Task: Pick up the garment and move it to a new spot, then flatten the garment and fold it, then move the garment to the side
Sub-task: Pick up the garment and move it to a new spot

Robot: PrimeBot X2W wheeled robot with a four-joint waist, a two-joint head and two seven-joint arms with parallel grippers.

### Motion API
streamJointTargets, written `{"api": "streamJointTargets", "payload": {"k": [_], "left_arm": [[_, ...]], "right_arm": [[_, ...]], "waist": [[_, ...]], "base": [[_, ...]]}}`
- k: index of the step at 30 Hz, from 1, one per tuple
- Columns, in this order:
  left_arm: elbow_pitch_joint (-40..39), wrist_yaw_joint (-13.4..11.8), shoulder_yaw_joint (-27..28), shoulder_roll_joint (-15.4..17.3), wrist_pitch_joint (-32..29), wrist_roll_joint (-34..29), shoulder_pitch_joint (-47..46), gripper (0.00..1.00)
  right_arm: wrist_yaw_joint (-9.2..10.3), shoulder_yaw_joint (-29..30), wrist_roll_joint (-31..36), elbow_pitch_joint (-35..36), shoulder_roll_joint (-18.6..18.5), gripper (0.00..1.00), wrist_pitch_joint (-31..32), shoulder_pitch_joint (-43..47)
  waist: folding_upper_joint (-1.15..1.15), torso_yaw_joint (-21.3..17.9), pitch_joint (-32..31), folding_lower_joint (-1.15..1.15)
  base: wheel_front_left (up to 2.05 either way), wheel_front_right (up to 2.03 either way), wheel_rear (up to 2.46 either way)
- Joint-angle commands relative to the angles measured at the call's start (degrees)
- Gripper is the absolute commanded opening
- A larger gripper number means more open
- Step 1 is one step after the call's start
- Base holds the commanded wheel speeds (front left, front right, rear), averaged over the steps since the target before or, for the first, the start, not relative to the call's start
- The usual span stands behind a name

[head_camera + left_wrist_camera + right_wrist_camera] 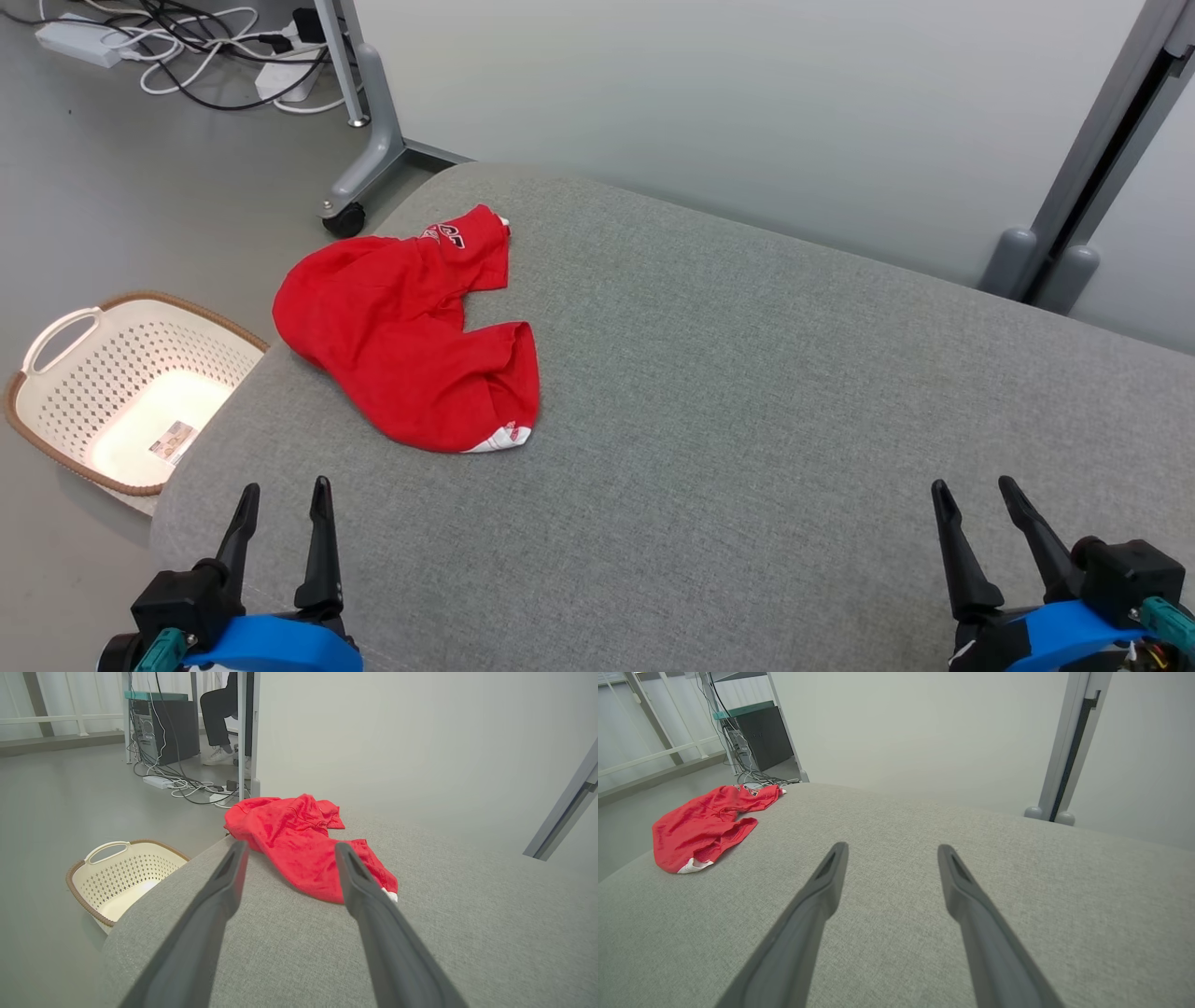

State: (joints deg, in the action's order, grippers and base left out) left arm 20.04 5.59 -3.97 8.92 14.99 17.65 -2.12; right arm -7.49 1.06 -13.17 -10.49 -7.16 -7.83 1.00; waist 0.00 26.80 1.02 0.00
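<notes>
A crumpled red garment (411, 336) with white trim and dark lettering lies on the far left part of the grey padded surface (747, 420), close to its left edge. My left gripper (285, 487) hovers open at the lower left, well short of the garment, nothing between its fingers. In the left wrist view the garment (299, 844) lies just beyond the open left gripper (289, 845). My right gripper (973, 485) stands open at the lower right, far from the cloth. From the right wrist the garment (705, 826) shows at far left, past the open right gripper (892, 847).
A cream perforated laundry basket (56, 383) with a brown rim sits on the floor left of the surface. Cables and power strips (187, 47) and a wheeled frame leg (364, 140) lie beyond. A pale partition wall (747, 112) backs the surface. A seated person's legs (219, 718) show far off.
</notes>
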Motion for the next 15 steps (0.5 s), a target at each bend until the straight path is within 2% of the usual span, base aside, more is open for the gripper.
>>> {"api": "streamJointTargets", "payload": {"k": [1, 11, 13, 15], "left_arm": [[-0.13, -0.02, 0.27, 0.12, 0.27, 0.13, 0.21, 1.00], [-1.51, -0.09, 0.39, -0.26, -0.37, 0.88, -1.31, 1.00], [-2.89, 0.06, 0.69, 0.05, -1.59, 1.80, -3.05, 1.00], [-5.44, -0.72, 1.09, 1.15, -6.63, 2.70, -5.81, 1.00]], "right_arm": [[-0.01, 0.08, 0.24, -0.11, -0.15, 1.00, -0.27, -0.84], [-0.01, -0.64, 0.15, -0.17, -0.34, 1.00, -0.19, -1.20], [-0.01, -0.66, 0.10, -0.08, -0.46, 1.00, -0.21, -1.37], [-0.01, -1.46, 0.19, 0.62, -0.92, 1.00, -0.50, -2.13]], "waist": [[0.00, 0.13, 0.07, 0.00], [0.00, -1.56, 0.68, 0.00], [0.00, -2.18, 0.99, 0.00], [0.00, -3.49, 1.80, 0.00]], "base": [[0.00, 0.00, 0.00], [0.00, 0.00, 0.00], [0.00, 0.00, 0.00], [0.00, 0.00, 0.00]]}}
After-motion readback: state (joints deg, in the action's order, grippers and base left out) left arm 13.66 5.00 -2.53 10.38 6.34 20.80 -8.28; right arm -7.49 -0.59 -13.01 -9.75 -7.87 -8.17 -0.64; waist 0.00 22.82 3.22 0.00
